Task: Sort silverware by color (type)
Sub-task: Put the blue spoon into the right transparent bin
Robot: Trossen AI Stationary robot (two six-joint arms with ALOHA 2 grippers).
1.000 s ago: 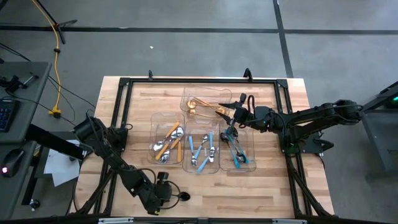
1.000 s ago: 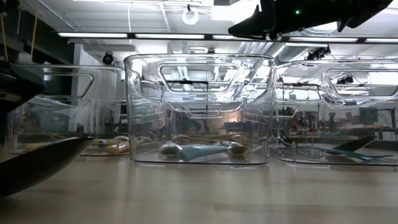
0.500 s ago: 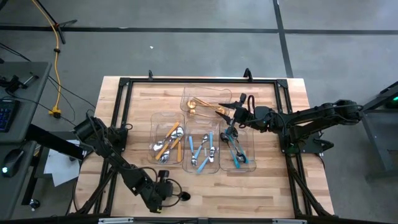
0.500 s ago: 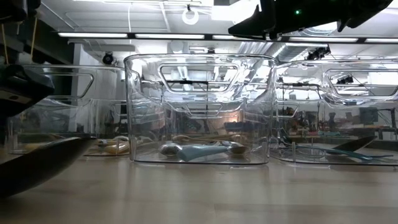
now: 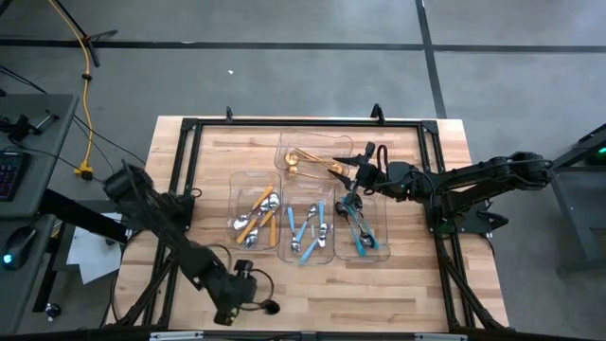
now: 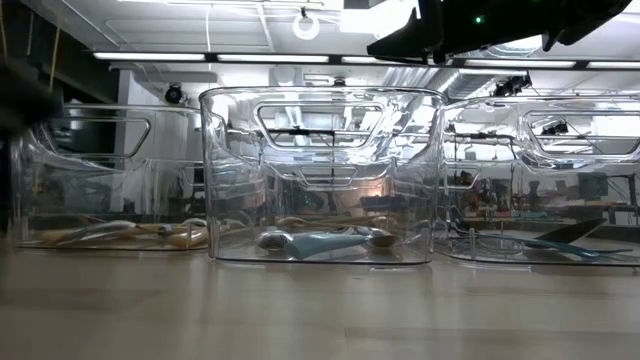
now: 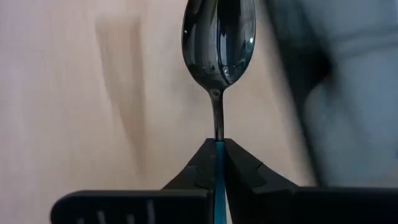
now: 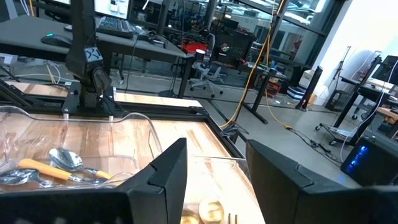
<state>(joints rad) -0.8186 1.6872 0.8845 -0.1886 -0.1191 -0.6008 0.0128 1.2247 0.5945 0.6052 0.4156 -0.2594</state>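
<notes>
Nearly sorted, by the look of it: four clear plastic trays sit mid-table, and taking the middle tray (image 5: 308, 230) of the front row as landmark, the tray to its left (image 5: 256, 220) holds orange-handled silverware (image 5: 254, 221), the landmark itself holds light-blue-handled pieces (image 5: 309, 232), the tray to its right (image 5: 363, 230) holds teal-handled pieces (image 5: 361, 230), and the tray behind it (image 5: 314, 157) holds all-gold pieces (image 5: 305, 161). One piece is outside the trays: a dark spoon (image 7: 218, 40) with a teal handle, pinched at the neck by the left gripper (image 5: 248, 303), jaws closed on it, well in front of the landmark and a little left, near the table's front edge. Judgement: carrying it to the right-hand tray is what is left. Spoon bowl is glossy, mirror-dark, oval; thin round neck; handle shows only as a teal sliver between the pads. Trays are thin-walled, transparent, with rounded corners and cut-out handles. Table is pale wood butcher-block in a black frame. The right gripper (image 5: 351, 182) hangs above the gap between the gold tray and the right-hand tray, fingers apart, nothing between them.
</notes>
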